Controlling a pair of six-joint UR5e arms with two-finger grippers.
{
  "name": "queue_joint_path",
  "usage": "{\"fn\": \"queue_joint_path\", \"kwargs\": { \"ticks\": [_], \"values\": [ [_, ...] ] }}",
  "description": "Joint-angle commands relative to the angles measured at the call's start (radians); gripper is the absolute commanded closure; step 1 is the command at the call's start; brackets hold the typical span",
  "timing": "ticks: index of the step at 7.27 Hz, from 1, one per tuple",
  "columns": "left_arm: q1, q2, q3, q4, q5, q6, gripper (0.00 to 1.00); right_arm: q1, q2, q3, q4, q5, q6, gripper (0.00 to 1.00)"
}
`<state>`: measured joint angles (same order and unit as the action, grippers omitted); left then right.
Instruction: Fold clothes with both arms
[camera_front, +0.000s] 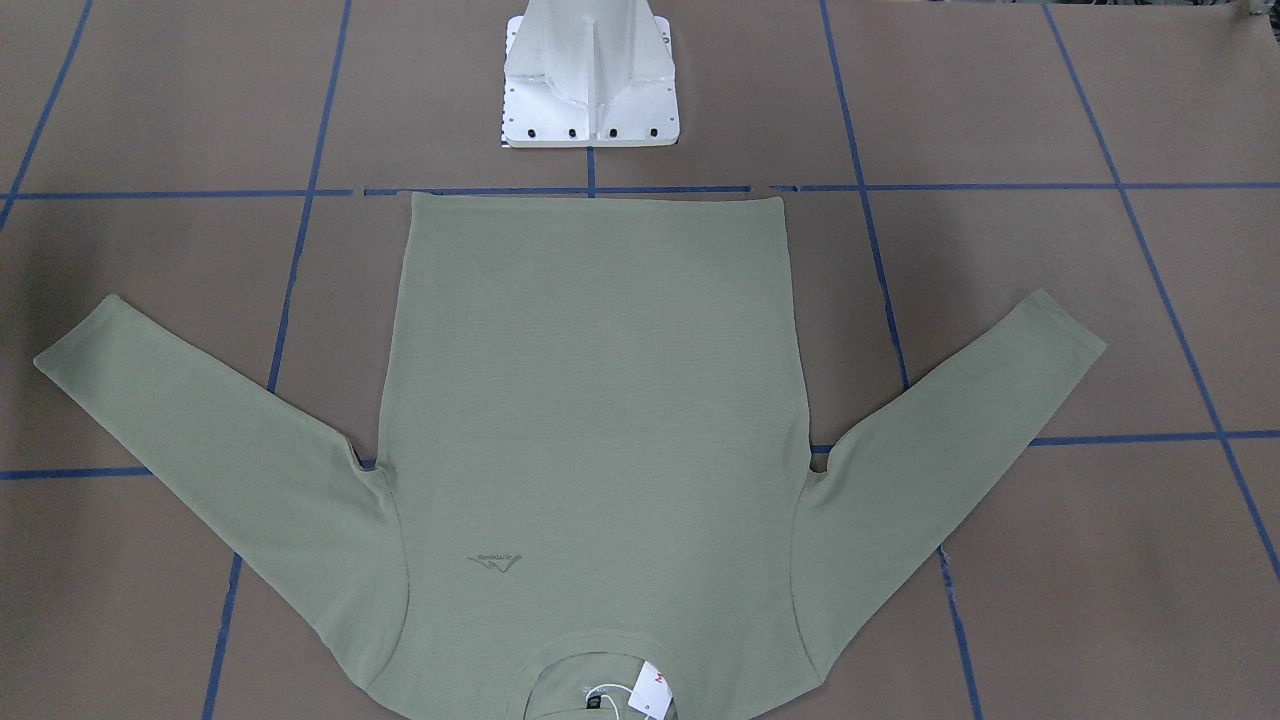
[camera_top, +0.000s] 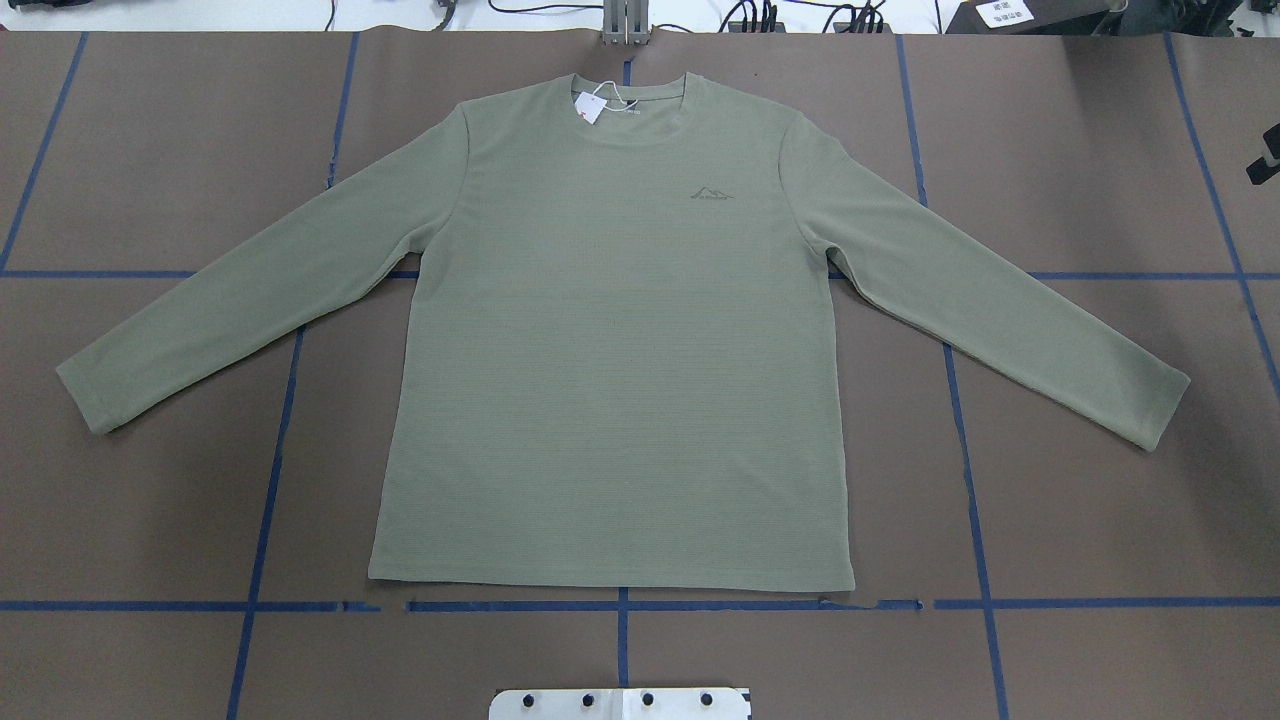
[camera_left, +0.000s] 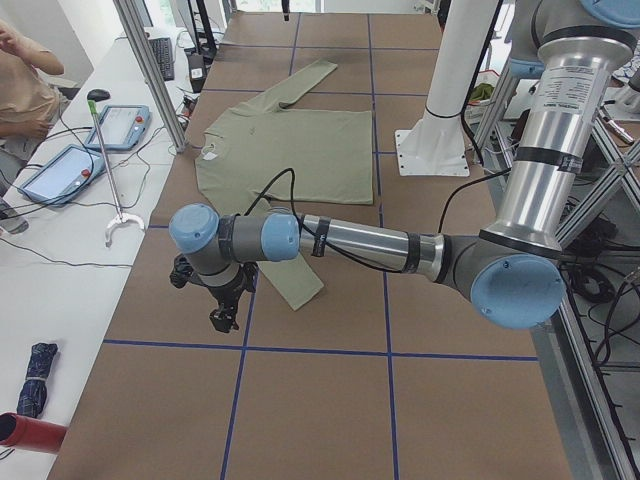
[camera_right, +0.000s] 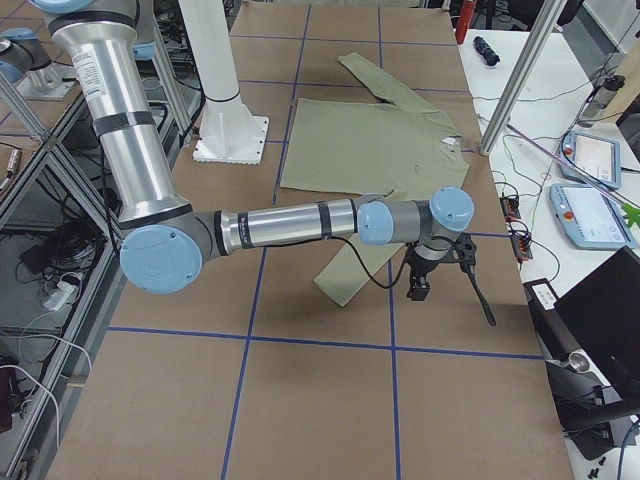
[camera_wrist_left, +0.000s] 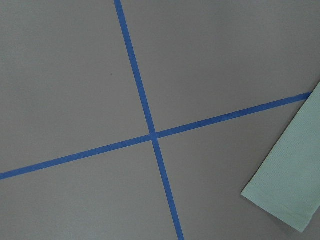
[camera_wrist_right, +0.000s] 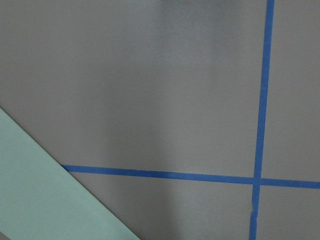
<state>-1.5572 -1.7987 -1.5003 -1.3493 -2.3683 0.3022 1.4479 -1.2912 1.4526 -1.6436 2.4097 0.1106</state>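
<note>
1. The shirt (camera_top: 610, 380) lies flat and face up on the table (camera_top: 150, 150). Both sleeves are spread outward, the hem is toward the robot and the collar is on the far side.
2. No fold shows yet, so the step in hand looks like the approach to the sleeves.
3. The left gripper (camera_left: 222, 318) hovers near the left cuff (camera_wrist_left: 285, 195), and the right gripper (camera_right: 418, 290) hovers beside the right sleeve (camera_wrist_right: 45, 190). Neither touches the cloth. Whether their jaws are parted or closed cannot be told.
4. Next, each gripper likely needs to centre over its cuff, descend and pinch it.

Robotics lab: tape-gridded table (camera_top: 150, 500), teach pendants (camera_left: 117, 127), aluminium posts (camera_left: 150, 70).
</note>
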Motion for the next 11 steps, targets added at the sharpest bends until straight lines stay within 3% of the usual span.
{"fn": "queue_joint_path", "kwargs": {
  "ticks": [1, 4, 6, 8, 10, 11],
  "values": [
    [0.002, 0.001, -0.008, -0.013, 0.000, -0.012, 0.00, 0.000, -0.017, 0.006, 0.008, -0.006, -0.002, 0.00],
    [0.006, 0.004, -0.030, -0.021, 0.001, -0.011, 0.00, -0.020, -0.045, 0.003, 0.037, 0.000, 0.000, 0.00],
    [0.006, 0.004, -0.049, -0.065, -0.066, -0.011, 0.00, -0.092, -0.161, -0.006, 0.335, -0.003, 0.106, 0.00],
    [0.005, 0.050, -0.037, -0.178, -0.072, -0.008, 0.00, -0.202, -0.229, -0.015, 0.578, -0.023, 0.448, 0.00],
    [0.006, 0.064, 0.006, -0.228, -0.165, -0.008, 0.00, -0.292, -0.272, -0.017, 0.709, -0.102, 0.669, 0.01],
    [0.005, 0.070, -0.006, -0.228, -0.183, -0.008, 0.00, -0.308, -0.275, -0.017, 0.735, -0.104, 0.758, 0.06]
  ]
}}
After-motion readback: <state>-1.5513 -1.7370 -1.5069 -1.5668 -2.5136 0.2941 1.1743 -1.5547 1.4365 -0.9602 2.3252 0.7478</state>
